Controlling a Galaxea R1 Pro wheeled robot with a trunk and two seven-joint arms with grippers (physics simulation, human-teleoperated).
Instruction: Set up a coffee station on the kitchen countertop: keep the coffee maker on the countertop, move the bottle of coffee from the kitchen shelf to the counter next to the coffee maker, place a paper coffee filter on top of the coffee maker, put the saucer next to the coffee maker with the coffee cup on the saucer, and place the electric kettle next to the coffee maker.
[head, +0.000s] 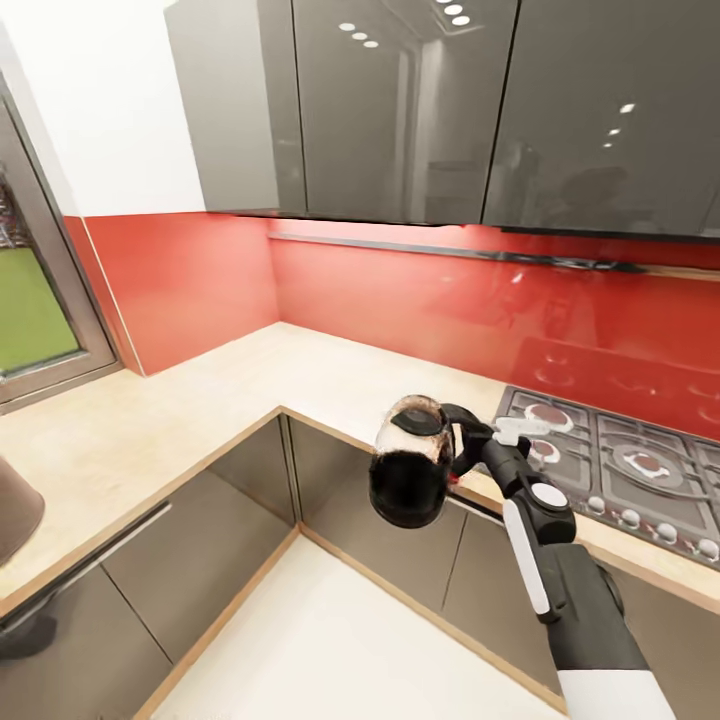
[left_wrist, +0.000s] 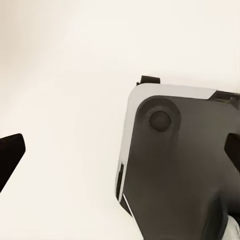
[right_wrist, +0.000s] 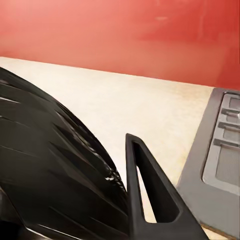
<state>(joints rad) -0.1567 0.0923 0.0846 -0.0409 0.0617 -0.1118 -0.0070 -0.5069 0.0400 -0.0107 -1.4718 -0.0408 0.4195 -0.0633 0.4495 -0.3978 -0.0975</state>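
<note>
**Kettle held above corner tabletop edge**

Beige L-shaped tabletop (head: 250, 380) wraps the corner below a red backsplash (head: 400, 290) and glossy grey wall cabinets (head: 400, 100). Gas hob (head: 620, 470) is set into the right run; a window (head: 30, 300) is at far left. Pale floor (head: 330, 640) lies open inside the corner. Right gripper (head: 470, 440): jaws closed on the handle of the electric kettle (head: 410, 475), which hangs tilted at the tabletop's front edge, just left of the hob. Left gripper: state cannot be told.
</note>
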